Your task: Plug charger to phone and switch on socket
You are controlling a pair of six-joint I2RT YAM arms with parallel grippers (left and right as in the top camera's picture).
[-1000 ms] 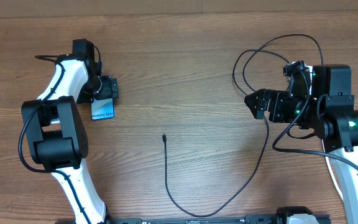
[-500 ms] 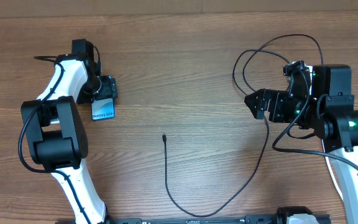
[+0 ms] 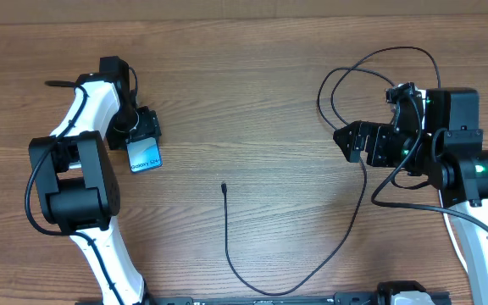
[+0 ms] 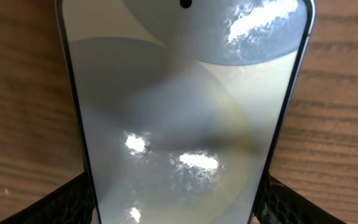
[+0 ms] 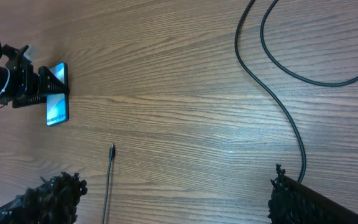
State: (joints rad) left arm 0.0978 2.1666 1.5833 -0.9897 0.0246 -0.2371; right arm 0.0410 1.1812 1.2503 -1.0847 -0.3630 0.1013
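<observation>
One phone point(image 3: 145, 156), seemingly held by left gripper point(image 3: 145, 141); one charger point(image 3: 226, 212).

The left arm point(image 3: 85, 100) stretches far out and bends back. The left gripper point(image 3: 145, 133) has its fingers point(image 4: 67, 200) on both sides of the phone point(image 3: 145, 158). The right arm point(image 3: 474, 169) points left. The right gripper point(image 3: 346, 142) is wide open and holds nothing.

Counter point(image 3: 252, 110): brown wood-grain surface, grain running left to right, evenly lit. A paler strip point(image 3: 244, 7) borders its far edge.
</observation>
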